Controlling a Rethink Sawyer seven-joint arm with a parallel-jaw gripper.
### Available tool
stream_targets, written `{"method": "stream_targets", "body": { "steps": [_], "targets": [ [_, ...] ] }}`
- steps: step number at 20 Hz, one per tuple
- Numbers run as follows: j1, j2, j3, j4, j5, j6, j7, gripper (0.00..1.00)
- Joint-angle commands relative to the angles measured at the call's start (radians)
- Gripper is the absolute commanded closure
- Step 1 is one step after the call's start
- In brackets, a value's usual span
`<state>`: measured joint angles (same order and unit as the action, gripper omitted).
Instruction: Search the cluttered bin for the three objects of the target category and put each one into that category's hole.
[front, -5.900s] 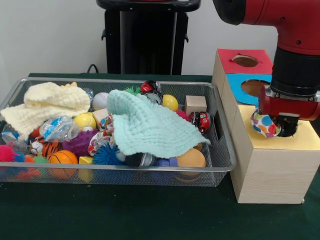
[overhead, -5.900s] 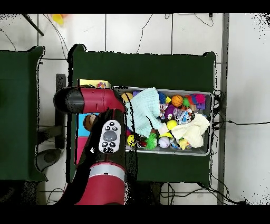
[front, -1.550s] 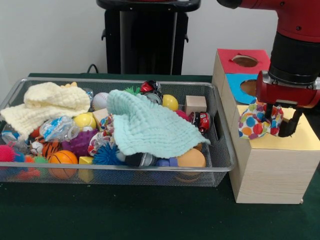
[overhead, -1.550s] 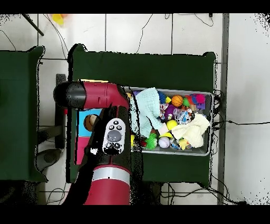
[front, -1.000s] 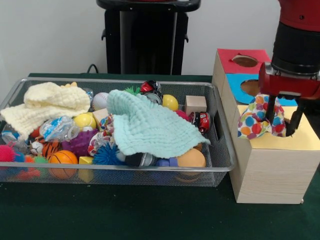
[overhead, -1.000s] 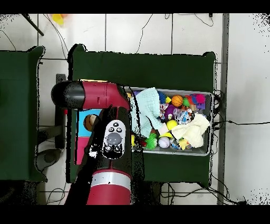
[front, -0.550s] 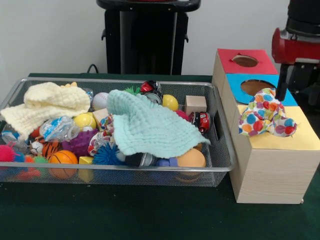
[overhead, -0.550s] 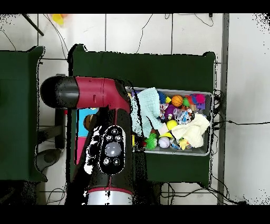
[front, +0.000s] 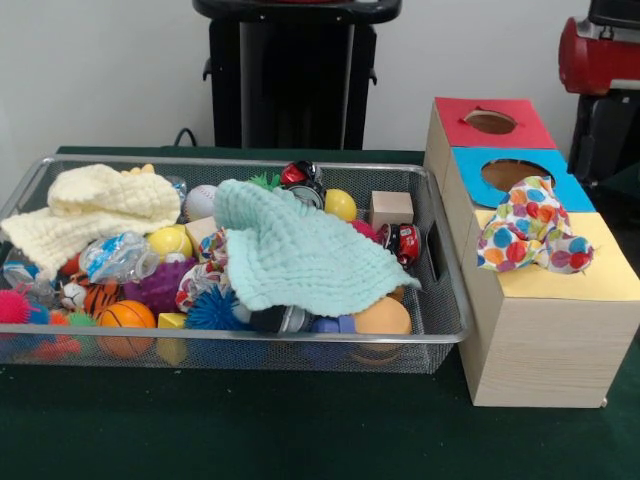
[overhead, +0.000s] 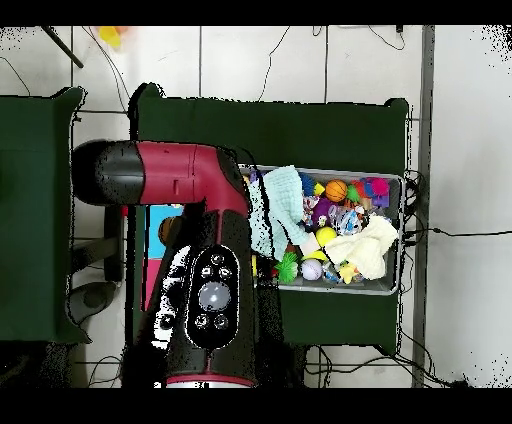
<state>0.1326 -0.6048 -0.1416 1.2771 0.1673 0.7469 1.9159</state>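
Observation:
A white wrapper with multicolour dots (front: 528, 232) lies crumpled on the yellow top of the nearest box (front: 600, 280), covering its hole, with nothing holding it. My gripper (front: 601, 57) hangs high at the top right edge, well above the boxes; its red body and black fingers show. In the overhead view the arm (overhead: 205, 290) hides it. The wire-mesh bin (front: 440, 325) holds clutter. A second dotted wrapper (front: 193, 285) peeks out beside the mint cloth (front: 300, 255). A crumpled clear plastic bottle with a blue label lies below the cream cloth (front: 95, 210).
Three boxes stand in a row right of the bin, with a red top (front: 490, 122), a blue top (front: 510, 172) and the yellow one. The bin also holds balls, a wooden block (front: 390, 208), spiky toys and crushed drink cans. The black pedestal (front: 290, 75) stands behind.
The gripper has let go of the dotted wrapper and risen up to the top right edge. The wrapper has stayed on the yellow box top and spread out.

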Motion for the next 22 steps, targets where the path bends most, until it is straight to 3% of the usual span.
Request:
{"method": "stream_targets", "body": {
  "steps": [1, 6, 9, 10, 22],
  "targets": [
    [-0.056, 0.043, 0.102, 0.129, 0.008, -0.081, 0.092, 0.00],
    [-0.055, 0.064, 0.108, 0.147, 0.008, -0.151, 0.117, 0.00],
    [-0.048, 0.074, 0.095, 0.125, -0.005, -0.136, 0.111, 0.00],
    [-0.046, 0.076, 0.090, 0.120, -0.006, -0.130, 0.108, 1.00],
    [-0.023, 0.076, 0.065, 0.123, -0.013, -0.141, 0.129, 1.00]
  ]
}}
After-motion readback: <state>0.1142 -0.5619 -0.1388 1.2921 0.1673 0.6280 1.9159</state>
